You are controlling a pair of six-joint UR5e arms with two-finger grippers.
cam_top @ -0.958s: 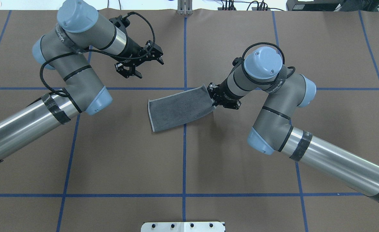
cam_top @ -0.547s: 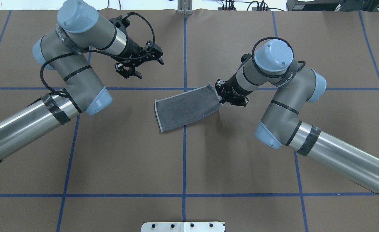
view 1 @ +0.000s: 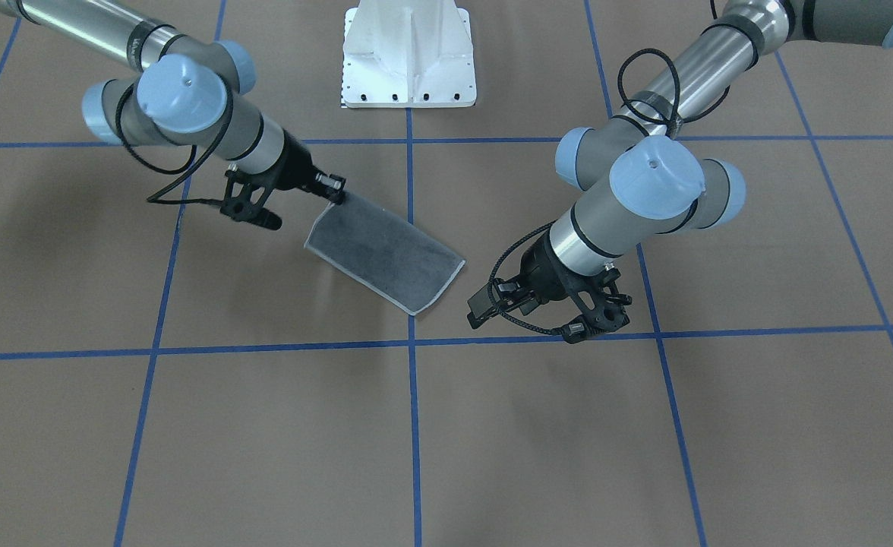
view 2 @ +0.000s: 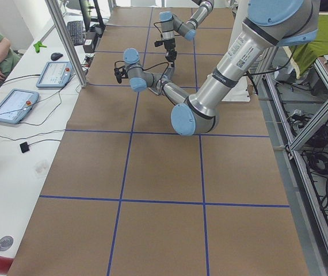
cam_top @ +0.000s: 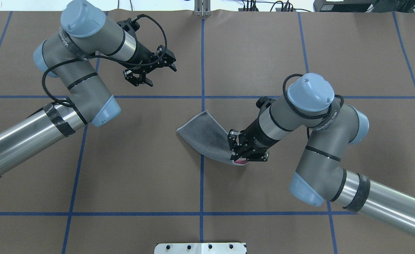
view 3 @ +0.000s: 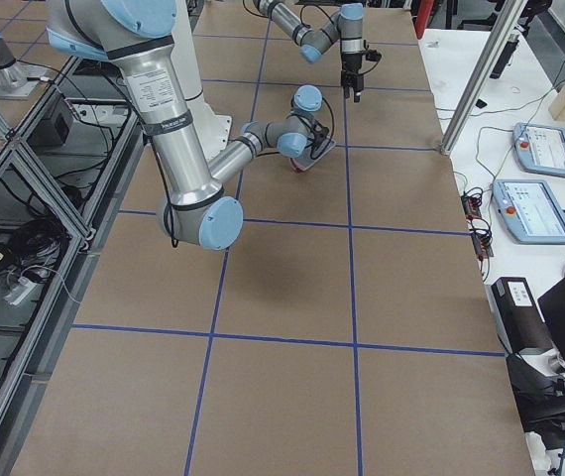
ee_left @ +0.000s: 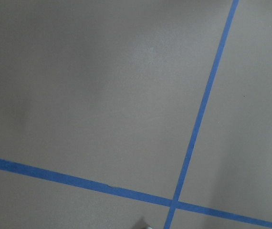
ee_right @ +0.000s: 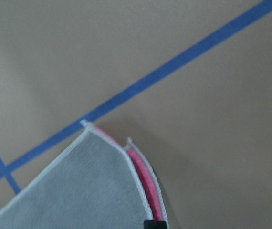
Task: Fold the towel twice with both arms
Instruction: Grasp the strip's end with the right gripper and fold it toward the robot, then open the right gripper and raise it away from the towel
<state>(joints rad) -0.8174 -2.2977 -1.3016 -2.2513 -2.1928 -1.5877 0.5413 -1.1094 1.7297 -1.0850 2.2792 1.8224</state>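
The right gripper pinches one edge of the grey towel, where a pink sliver shows. The left gripper hangs spread, well apart, over the brown surface.

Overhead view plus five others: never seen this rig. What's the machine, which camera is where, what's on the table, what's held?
The machine is a two-armed robot at a brown-covered table. The overhead view looks from behind the robot. The front-facing one looks back at it, so the sides swap. Two side cameras sit at the table's ends, and each wrist carries one. On the table lies a towel, grey outside, pink inside. The right gripper is shut on its edge, with that end raised and curled. The left gripper is open, holds nothing and hangs above the table.
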